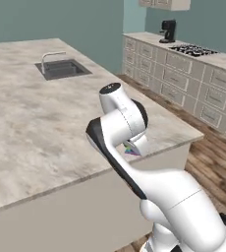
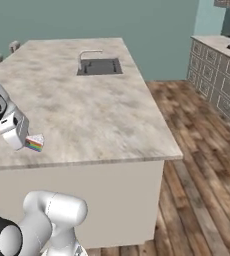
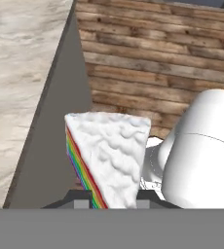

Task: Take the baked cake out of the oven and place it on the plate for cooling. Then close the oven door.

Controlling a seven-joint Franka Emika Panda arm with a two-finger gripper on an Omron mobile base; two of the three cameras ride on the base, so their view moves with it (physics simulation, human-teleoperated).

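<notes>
A wedge of cake (image 3: 111,155) with white frosting and rainbow layers sits between my fingertips (image 3: 82,202), and my gripper (image 3: 113,203) is shut on it. In the right base view the cake (image 2: 35,143) hangs by my hand just above the near edge of the island counter (image 2: 97,110). From the left base view a sliver of the cake (image 1: 131,150) peeks out behind my forearm, at the counter's front corner. The oven, its door and the plate are out of view.
The marble island counter (image 1: 31,123) carries a sink (image 1: 62,68) with a faucet at its far end. Drawer cabinets (image 1: 183,83) with a cooktop (image 1: 193,49) and a coffee machine (image 1: 168,31) line the right wall. Wood floor (image 2: 202,165) lies between them.
</notes>
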